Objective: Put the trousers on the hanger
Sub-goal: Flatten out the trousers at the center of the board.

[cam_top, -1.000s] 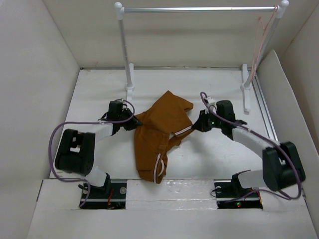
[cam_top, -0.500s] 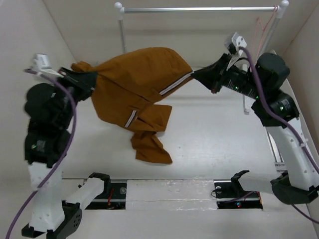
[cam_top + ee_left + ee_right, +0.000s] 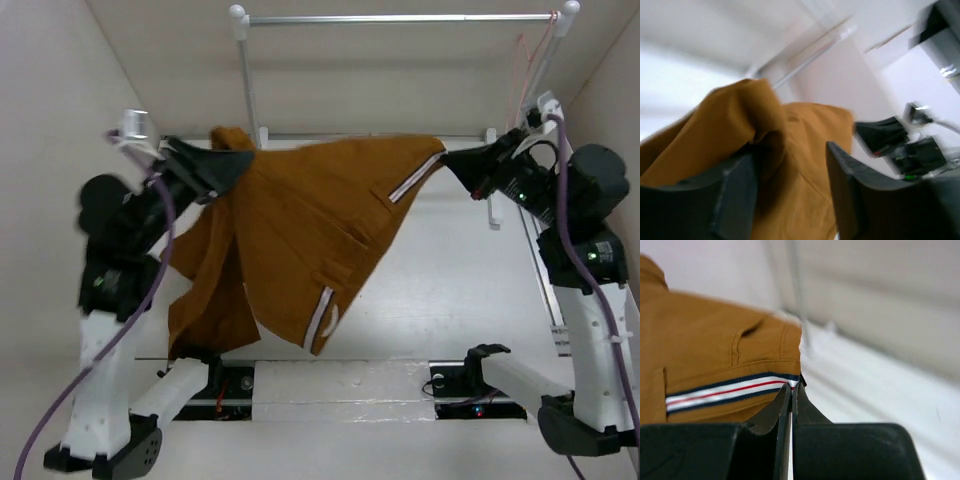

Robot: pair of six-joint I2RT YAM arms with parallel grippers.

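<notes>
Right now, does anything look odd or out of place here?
Yes. The rust-brown cloth trousers hang stretched in the air, but the left pincer stands open around a bunched fold, so that end may slip. The right pincer is shut on the striped trim.

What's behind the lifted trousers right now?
The silver rail and pink hanger at its right end show above the trousers. The foot of its left post is partly covered by cloth.

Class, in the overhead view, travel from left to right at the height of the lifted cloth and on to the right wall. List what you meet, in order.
left gripper → trousers → right gripper → right wall
</notes>
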